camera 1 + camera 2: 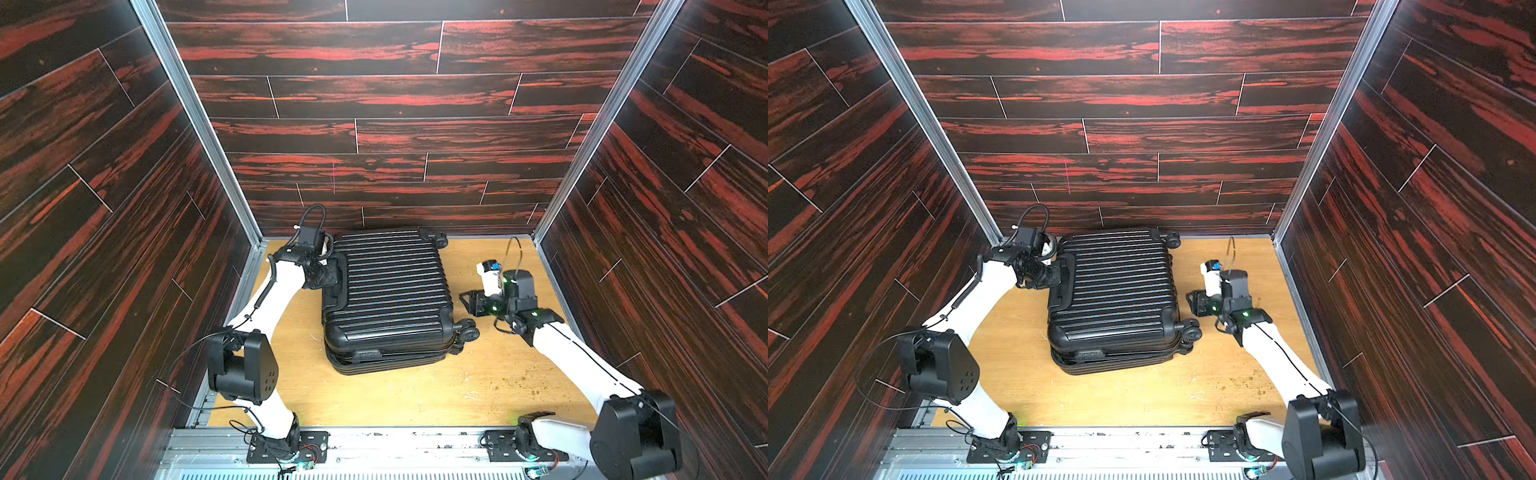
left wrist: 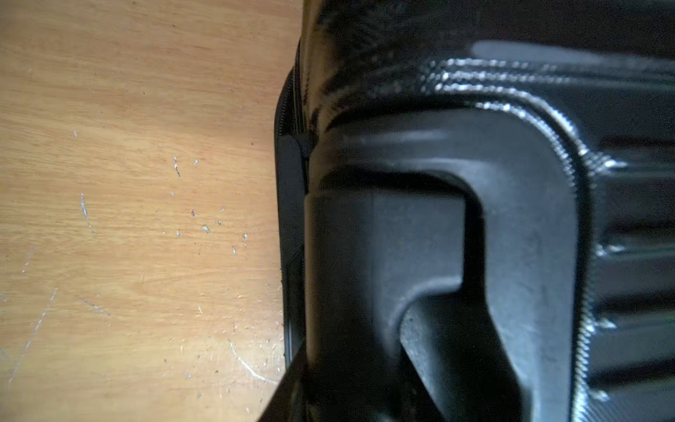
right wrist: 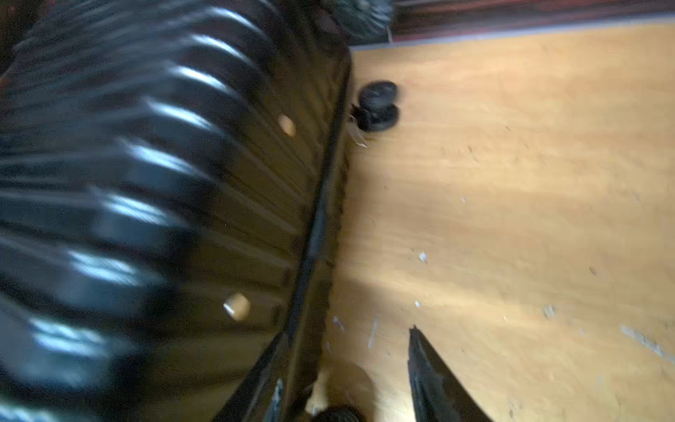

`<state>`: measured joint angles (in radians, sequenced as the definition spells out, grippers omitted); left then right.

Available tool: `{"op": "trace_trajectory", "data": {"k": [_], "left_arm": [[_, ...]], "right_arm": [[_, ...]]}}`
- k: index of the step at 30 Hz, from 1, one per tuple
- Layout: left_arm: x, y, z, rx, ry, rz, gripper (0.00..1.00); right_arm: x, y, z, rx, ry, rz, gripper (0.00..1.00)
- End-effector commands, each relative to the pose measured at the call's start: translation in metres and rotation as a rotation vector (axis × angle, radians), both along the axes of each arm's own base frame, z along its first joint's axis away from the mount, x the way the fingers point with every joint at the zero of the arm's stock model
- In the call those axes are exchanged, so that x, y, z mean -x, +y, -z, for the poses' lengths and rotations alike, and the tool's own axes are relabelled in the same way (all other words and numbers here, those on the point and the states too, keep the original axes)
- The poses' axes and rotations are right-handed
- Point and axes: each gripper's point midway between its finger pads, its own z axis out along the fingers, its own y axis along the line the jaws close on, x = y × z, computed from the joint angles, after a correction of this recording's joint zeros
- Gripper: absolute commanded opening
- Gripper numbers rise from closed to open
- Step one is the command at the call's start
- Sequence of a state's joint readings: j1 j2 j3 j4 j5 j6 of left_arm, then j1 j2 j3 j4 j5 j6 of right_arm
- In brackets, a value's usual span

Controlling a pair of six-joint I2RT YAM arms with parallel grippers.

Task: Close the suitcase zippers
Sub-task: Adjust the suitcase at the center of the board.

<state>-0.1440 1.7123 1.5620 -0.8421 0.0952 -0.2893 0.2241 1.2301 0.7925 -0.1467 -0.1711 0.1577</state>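
The black ribbed suitcase [image 1: 386, 286] [image 1: 1113, 291] lies flat with its lid down in the middle of the wooden table [image 1: 415, 399]. My left gripper [image 1: 332, 274] [image 1: 1061, 276] is at its left end. In the left wrist view this gripper [image 2: 358, 347] is shut on the handle [image 2: 365, 255], one finger outside the bar and one inside the loop. A short piece of the zipper track [image 2: 283, 104] shows beside it. My right gripper [image 1: 471, 303] [image 3: 343, 365] hangs open, just off the right side seam [image 3: 317, 226]. The pulls are not visible.
Dark wood-patterned walls stand close on three sides, with the suitcase's far end near the back wall. Its wheels [image 1: 467, 330] [image 3: 378, 106] stick out to the right. Crumbs [image 1: 536, 386] lie on the table at the front right. A metal rail [image 1: 374, 444] runs along the front.
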Motion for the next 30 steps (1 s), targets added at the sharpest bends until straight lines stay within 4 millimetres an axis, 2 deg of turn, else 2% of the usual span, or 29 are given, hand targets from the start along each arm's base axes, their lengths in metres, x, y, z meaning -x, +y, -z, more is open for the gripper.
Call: {"op": "trace_trajectory", "data": {"k": [1,10,13,19,23,30], "left_arm": [[-0.022,0.018,-0.031,-0.002,-0.066,-0.029,0.14],[-0.045,0.047,-0.041,-0.04,-0.023,-0.016,0.14],[-0.055,0.052,-0.043,-0.033,-0.024,-0.016,0.14],[-0.065,0.052,-0.043,-0.003,-0.008,0.002,0.14],[-0.064,0.047,-0.044,0.022,0.0,0.021,0.14],[-0.063,0.046,-0.044,0.025,0.003,0.023,0.14]], "right_arm": [[0.012,0.003,0.003,-0.05,0.005,-0.027,0.54],[0.03,0.013,0.033,-0.129,0.062,-0.067,0.54],[0.041,0.027,0.038,-0.21,0.068,-0.124,0.52],[0.064,0.053,0.042,-0.276,-0.059,-0.262,0.48],[0.073,0.058,0.044,-0.318,-0.145,-0.314,0.43],[0.086,0.07,0.052,-0.327,-0.258,-0.427,0.4]]}}
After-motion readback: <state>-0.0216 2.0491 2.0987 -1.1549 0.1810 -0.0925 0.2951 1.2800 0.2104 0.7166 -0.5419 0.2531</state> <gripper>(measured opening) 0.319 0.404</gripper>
